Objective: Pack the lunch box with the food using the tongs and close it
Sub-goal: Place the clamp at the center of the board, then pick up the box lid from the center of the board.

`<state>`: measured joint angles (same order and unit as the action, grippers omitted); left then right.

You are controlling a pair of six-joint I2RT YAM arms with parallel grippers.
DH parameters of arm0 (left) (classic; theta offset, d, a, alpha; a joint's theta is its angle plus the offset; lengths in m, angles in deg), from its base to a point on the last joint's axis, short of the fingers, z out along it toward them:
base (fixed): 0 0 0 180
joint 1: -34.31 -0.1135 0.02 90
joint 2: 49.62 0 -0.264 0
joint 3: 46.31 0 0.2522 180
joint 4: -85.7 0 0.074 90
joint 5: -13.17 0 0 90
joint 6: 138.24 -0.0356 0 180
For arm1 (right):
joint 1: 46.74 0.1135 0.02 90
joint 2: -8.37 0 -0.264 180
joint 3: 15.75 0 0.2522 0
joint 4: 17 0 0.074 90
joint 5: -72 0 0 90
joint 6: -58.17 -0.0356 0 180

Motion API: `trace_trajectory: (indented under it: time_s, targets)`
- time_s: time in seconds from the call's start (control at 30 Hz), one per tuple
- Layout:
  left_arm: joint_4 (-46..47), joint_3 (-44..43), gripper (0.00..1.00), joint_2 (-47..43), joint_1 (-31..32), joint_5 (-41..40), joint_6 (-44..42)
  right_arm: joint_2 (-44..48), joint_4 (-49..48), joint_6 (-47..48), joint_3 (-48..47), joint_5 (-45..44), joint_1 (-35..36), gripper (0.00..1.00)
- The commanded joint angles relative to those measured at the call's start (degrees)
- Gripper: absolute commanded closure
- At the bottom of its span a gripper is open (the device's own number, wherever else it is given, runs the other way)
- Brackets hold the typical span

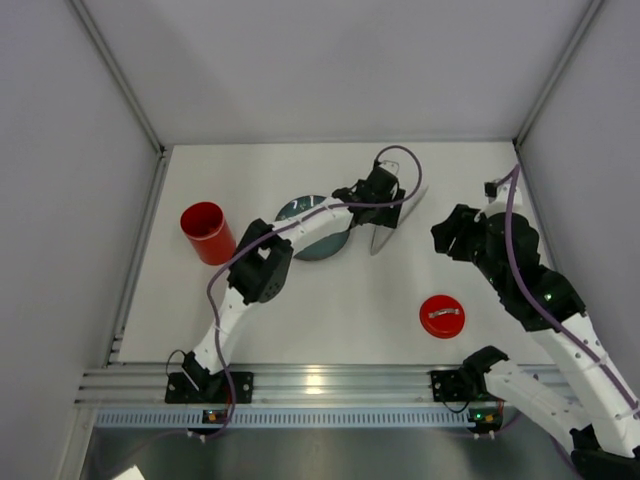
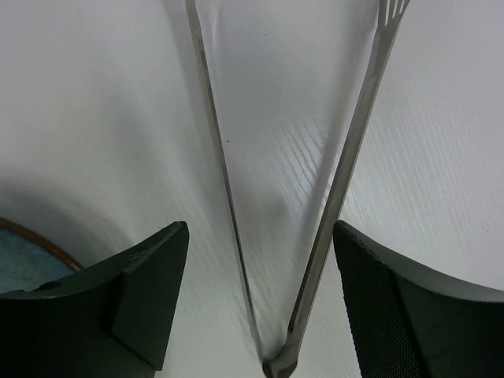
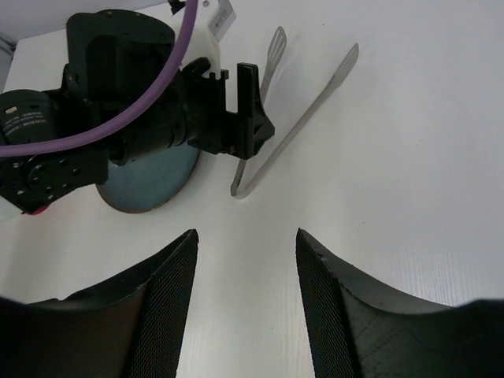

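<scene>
The silver tongs [image 2: 346, 169] lie flat on the white table as a narrow V, right of the blue-grey plate [image 1: 300, 208]. My left gripper [image 2: 260, 228] hangs over their middle, open, one finger on each side of the two arms with a gap to each. From above, the left gripper [image 1: 388, 212] sits over the tongs [image 1: 383, 238]. The red lunch box [image 1: 205, 232] stands upright and open at the left. My right gripper [image 3: 248, 236] is open and empty, facing the tongs [image 3: 295, 130] from the right. The food is hidden from every view.
The flat red lid [image 1: 441, 316] lies on the table near the front, right of centre. The left arm stretches across the plate [image 3: 150, 177] and covers most of it. Grey walls close off the table at the left, back and right.
</scene>
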<state>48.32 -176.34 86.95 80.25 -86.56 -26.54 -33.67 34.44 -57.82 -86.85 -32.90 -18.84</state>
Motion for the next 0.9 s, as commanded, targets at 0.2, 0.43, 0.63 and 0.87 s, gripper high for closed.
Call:
trace_trajectory:
  time_s: [0.2, 0.43, 0.63, 0.87]
  targets:
    - [9.72, 13.14, 0.20, -19.84, 5.82, -1.26, -6.22, 4.50, 4.43, 0.60, -6.64, -1.45, 0.66, 0.45]
    - [13.95, 22.39, 0.20, -23.64, 15.23, 6.49, -10.87, 6.45, 7.77, 0.69, -10.77, -2.59, 0.66, 0.45]
    - [13.95, 20.66, 0.20, -18.73, 22.97, 6.04, -13.16, 6.80, 9.00, 0.77, -12.18, -2.07, 0.66, 0.45]
    - [12.63, 17.83, 0.21, -14.06, 25.70, 8.94, -13.52, 6.97, 9.53, 1.13, -12.09, -2.42, 0.66, 0.44]
